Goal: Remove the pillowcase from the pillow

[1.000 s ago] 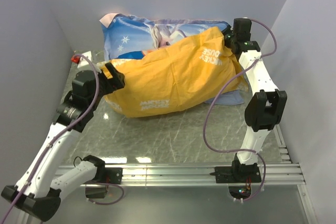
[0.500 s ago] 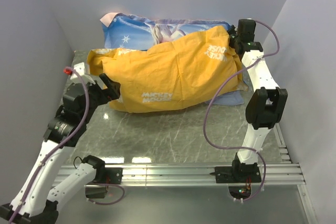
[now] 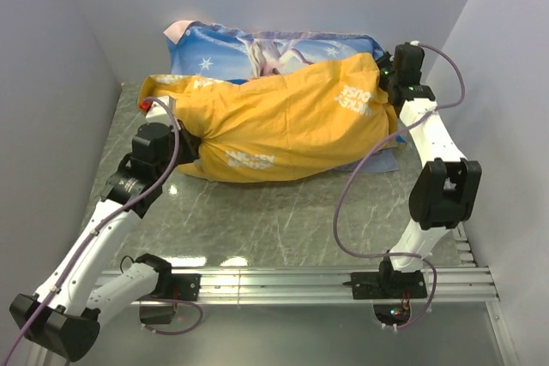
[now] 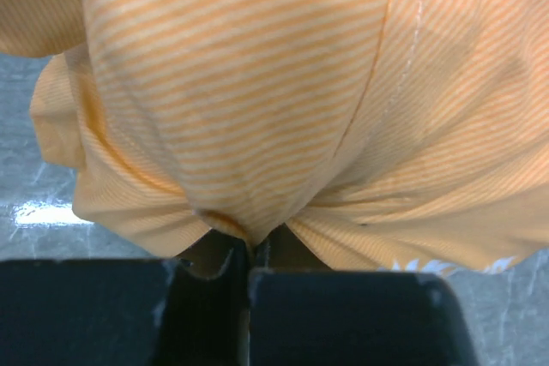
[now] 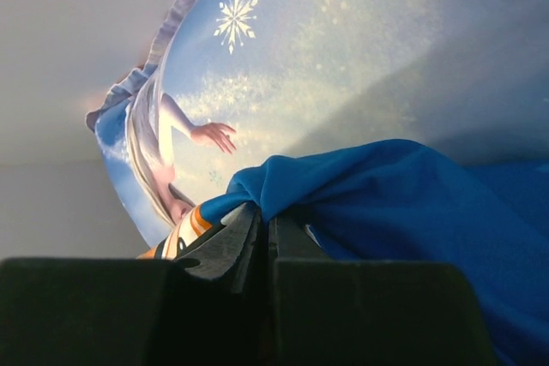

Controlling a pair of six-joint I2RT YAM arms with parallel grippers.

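The pillowcase (image 3: 283,122) lies lengthwise across the desk (image 3: 283,212), with the left pincer (image 4: 249,250) and right pincer (image 5: 268,220) each clamped on one end.

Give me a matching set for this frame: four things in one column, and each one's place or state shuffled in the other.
Things
1. yellow-orange fabric pillowcase
2. light blue snowflake-print pillow
3. left gripper
4. right gripper

Places or states
A. shut on the case's blue side
B. lies farthest back
C. shut on the case's orange striped side
D. stretches from one gripper to the other

Pairs: 1-D, 2-B, 3-C, 4-A
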